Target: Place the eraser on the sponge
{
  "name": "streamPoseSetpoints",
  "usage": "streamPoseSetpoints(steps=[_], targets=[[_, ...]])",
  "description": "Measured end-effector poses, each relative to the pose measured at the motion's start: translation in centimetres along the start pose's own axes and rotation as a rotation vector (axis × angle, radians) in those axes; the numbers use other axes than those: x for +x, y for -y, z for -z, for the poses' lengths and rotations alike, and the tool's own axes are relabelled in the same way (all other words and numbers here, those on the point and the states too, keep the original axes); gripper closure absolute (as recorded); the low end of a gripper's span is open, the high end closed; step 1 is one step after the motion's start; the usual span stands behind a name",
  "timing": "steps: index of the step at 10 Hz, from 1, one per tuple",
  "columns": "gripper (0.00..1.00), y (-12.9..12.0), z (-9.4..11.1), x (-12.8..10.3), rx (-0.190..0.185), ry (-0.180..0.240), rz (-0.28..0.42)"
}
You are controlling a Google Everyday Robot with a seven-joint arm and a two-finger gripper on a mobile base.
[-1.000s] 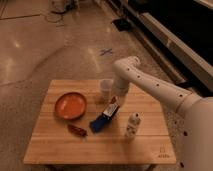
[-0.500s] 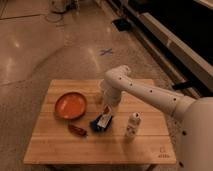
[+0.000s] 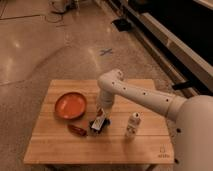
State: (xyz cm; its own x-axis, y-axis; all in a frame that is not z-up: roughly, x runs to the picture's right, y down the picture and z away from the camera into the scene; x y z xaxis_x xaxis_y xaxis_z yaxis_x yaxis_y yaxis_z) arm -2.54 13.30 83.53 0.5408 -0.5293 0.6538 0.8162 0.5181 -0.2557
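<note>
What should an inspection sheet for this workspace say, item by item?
Surface: wooden table, light wood, with a small mark at its near right corner.
Job's things: blue sponge near the table's middle; eraser right over it, at the end effector. Whether they touch cannot be told.
Clutter: orange plate to the left, dark red-brown oblong thing in front of it, white bottle upright to the right.
Grippers: end effector low over the sponge, at the eraser.
Cables: nothing seen for certain.
Surroundings: shiny floor with a blue cross mark; dark structure along the right.
</note>
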Motion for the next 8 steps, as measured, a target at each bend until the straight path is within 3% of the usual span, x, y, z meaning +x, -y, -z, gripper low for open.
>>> streamPoseSetpoints(steps=[2, 4, 8], targets=[[0.35, 0.11, -0.63, -0.04, 0.003, -0.016, 0.012], [0.21, 0.14, -1.02, 0.02, 0.008, -0.036, 0.021], [0.20, 0.13, -0.59, -0.09, 0.026, -0.053, 0.031]])
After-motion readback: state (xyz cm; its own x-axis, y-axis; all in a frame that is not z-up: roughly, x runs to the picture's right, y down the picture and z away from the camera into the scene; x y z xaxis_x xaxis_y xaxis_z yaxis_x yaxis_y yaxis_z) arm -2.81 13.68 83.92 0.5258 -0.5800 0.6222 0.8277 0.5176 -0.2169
